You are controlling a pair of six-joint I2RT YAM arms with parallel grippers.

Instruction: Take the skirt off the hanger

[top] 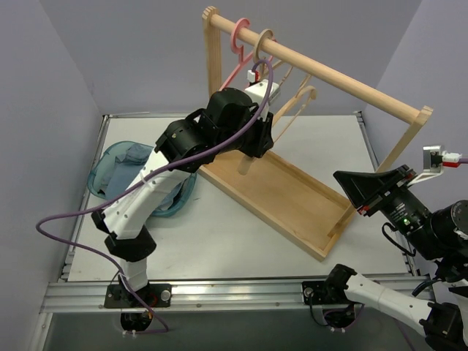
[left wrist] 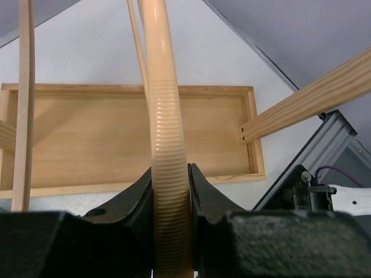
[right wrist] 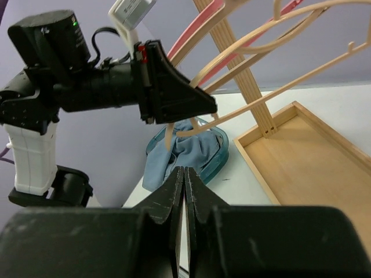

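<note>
The blue skirt [top: 135, 155] lies in a teal basket [top: 101, 175] at the left of the table; it also shows in the right wrist view [right wrist: 186, 152]. A beige hanger [top: 296, 102] hangs bare from the wooden rail [top: 344, 78]. My left gripper [top: 256, 139] is shut on the ribbed end of this hanger [left wrist: 167, 174], both jaws pressed to its sides. My right gripper [top: 349, 189] is shut and empty, held above the table at the right, apart from the rack. Its jaws meet in the right wrist view [right wrist: 184, 174].
A pink hanger [top: 241, 45] and another beige hanger [top: 265, 45] hang on the same rail. The wooden rack stands in a tray base [top: 289, 197] running diagonally across the table. Grey walls close in the left, back and right sides.
</note>
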